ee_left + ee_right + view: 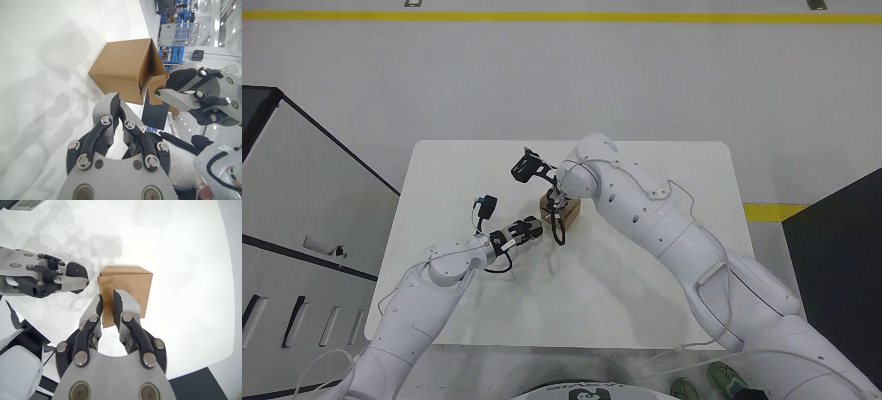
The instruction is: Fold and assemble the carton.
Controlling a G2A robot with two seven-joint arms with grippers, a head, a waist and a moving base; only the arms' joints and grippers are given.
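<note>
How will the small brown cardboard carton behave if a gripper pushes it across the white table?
The small brown cardboard carton is probably light and would slide easily, as the white table looks smooth. Its loose flap stands away from the body, so it likely bends before the carton moves. The walls look fairly stiff.

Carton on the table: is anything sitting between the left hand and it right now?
Nothing visible does. The left hand sits just short of the carton with only bare table between them. The right hand is at the carton's flap, beside that gap, not in it.
</note>
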